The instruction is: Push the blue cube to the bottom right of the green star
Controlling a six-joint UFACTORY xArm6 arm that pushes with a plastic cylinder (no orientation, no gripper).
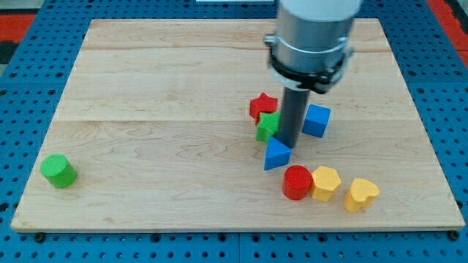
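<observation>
The blue cube (316, 120) sits on the wooden board (146, 109), right of centre. The green star (268, 126) lies to its left, partly hidden by my rod, with a red star (262, 105) touching it from above. My tip (287, 144) stands between the green star and the blue cube, just left of the cube and right above a blue triangle (276, 155). The arm's grey body hangs over the view's top.
A red cylinder (297, 182), a yellow hexagon (325, 183) and a yellow heart (360, 194) form a row below the blue triangle. A green cylinder (58, 171) stands alone at the view's bottom left. Blue pegboard surrounds the board.
</observation>
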